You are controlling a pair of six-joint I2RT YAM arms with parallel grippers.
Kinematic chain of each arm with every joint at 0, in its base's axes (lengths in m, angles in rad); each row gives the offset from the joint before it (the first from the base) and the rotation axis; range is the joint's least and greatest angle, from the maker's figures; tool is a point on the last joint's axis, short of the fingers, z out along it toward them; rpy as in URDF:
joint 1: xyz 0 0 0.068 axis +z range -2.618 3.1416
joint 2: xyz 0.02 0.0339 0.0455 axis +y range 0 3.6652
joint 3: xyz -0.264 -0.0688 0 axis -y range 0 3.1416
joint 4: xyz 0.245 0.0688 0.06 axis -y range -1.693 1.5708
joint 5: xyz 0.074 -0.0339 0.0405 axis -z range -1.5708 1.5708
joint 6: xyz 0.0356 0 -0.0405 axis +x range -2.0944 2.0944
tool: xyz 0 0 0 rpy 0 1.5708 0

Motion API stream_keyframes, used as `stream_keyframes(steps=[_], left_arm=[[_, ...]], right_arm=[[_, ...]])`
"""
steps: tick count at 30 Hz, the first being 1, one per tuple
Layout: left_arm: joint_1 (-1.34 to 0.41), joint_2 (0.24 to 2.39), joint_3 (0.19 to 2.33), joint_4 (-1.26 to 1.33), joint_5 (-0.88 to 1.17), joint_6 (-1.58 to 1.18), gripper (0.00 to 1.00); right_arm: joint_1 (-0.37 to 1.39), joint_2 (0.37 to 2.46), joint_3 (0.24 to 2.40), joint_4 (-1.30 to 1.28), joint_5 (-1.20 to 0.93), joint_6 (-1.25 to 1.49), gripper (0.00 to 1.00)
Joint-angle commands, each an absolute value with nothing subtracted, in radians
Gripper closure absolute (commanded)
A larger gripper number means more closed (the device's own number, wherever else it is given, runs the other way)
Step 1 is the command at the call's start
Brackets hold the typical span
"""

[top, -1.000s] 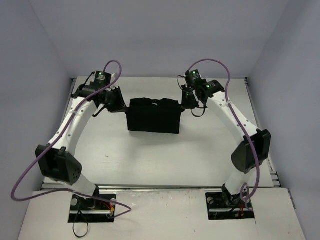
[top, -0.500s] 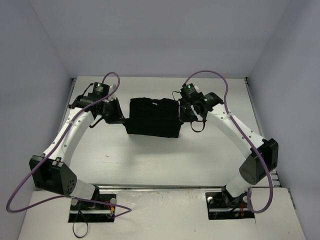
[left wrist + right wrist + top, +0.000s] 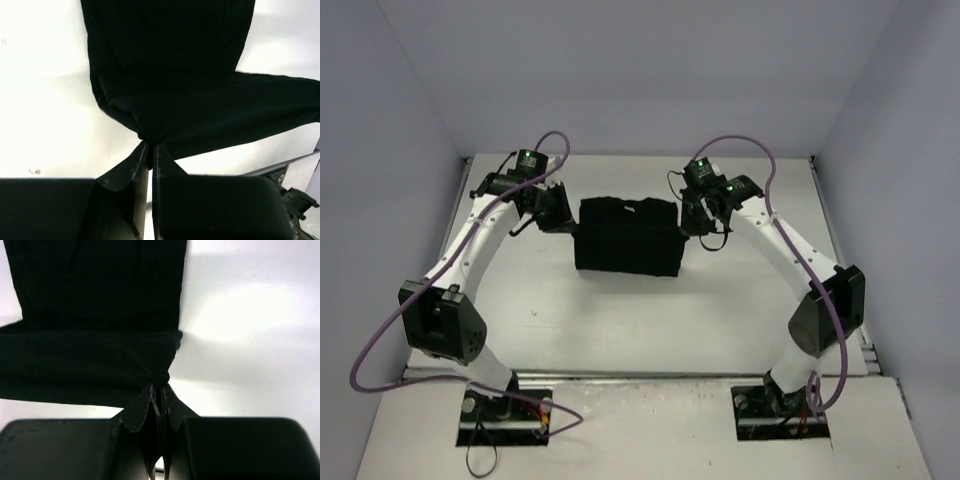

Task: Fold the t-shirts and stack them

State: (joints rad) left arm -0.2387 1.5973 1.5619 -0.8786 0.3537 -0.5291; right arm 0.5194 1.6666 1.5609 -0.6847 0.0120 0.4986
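Your t-shirt [image 3: 627,240] is pinched at both side edges
The black cloth is held up over the table [image 3: 620,320], far middle, between the arms. Judge it soft, light and limp: it will sag and slip unless you take it at edges or corners. The left gripper [image 3: 150,146] and right gripper [image 3: 160,389] are each closed tight on 1 bunched edge
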Motion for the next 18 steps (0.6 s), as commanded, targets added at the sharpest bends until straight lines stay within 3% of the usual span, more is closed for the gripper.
stream_keyframes(steps=[1, 18], left_arm=[[-0.212, 1.639, 1.673, -0.864, 0.31, -0.5, 1.0], [-0.158, 2.016, 1.98, -0.864, 0.312, -0.5, 1.0]], right_arm=[[0.471, 1.728, 1.677, -0.699, 0.022, 0.439, 1.0], [0.382, 2.143, 2.062, -0.698, -0.095, 0.393, 0.99]])
